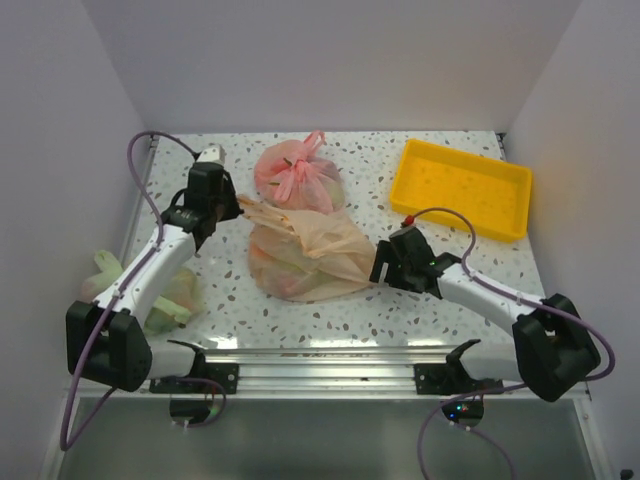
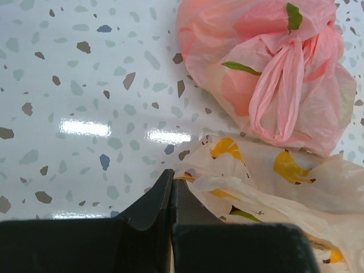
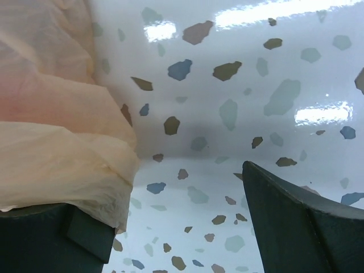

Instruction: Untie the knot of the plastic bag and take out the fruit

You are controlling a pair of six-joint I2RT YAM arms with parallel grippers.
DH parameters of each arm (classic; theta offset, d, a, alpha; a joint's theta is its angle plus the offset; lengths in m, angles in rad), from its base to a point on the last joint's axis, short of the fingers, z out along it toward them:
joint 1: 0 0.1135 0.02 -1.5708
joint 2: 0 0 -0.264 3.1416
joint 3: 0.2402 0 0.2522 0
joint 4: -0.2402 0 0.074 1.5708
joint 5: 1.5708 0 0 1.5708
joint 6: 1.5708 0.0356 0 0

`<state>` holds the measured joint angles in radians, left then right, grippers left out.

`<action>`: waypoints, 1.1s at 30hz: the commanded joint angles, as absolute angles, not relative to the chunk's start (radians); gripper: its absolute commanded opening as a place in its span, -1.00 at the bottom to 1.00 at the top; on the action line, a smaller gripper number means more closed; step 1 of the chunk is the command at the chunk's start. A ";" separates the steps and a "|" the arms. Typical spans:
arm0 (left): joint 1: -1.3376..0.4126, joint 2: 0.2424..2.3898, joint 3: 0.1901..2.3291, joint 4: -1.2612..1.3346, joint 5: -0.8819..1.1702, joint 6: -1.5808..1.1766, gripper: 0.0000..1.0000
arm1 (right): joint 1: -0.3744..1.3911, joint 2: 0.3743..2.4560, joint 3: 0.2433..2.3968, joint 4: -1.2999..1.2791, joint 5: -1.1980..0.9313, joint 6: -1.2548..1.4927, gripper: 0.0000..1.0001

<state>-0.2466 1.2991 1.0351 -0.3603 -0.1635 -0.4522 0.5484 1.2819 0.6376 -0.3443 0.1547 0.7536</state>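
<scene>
Tabletop [image 1: 385,312], speckled white, has the plastic bag [image 1: 310,255] at frame centre, between the two arms. It is the biggest bag in view: pale peach-orange, crinkly, translucent, slumped on its side. A drawn-out tail of film [image 1: 260,212] runs from its top toward upper left and ends at the left end effector [image 1: 238,207].

In the left wrist view the left end effector [image 2: 170,173] has its fingers pressed together with no gap. The edge of the bag [image 2: 273,199] goes in right at the tips, so it is pinching bag film. Yellow and green printed marks show on the film there. Whether the pinched bit is the tie itself, cannot tell.

The right end effector [image 1: 382,262] sits at the bag's right edge, touching it. In the right wrist view its fingers are spread wide, with bare tabletop between them [image 3: 176,210]. Bag film [image 3: 57,159] drapes over the left-hand finger only and is not clamped.

Fruit [image 1: 285,278] shows as blurred reddish-orange patches through the film in the bag's lower left; kinds not readable.

Yellow tray [image 1: 510,200] is at upper right, well apart from the bags. Pink bag [image 1: 298,175] is just above the plastic bag and touching it. Its top is knotted with handle loops [image 2: 278,85], and peach-pink shapes and green bits show inside. Pale green bag [image 1: 172,300] is at far left, partly under the left arm.
</scene>
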 commanded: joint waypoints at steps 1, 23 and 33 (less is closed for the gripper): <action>-0.235 1.334 1.080 -0.313 -0.131 -0.407 -1.00 | 0.554 1.232 0.669 -0.307 0.080 0.617 0.69; -0.417 1.114 1.060 -0.275 0.178 -0.275 1.00 | 0.569 1.345 1.181 -0.442 -0.104 0.149 0.87; -0.500 1.137 1.057 -0.245 0.222 -0.157 1.00 | 0.552 1.480 1.195 -0.327 -0.175 0.208 -0.39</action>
<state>-0.4931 1.1400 1.0367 -0.2756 0.1883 -0.2302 0.5644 1.4868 1.1481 -0.4099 -0.1291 0.1745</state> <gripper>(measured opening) 0.997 0.396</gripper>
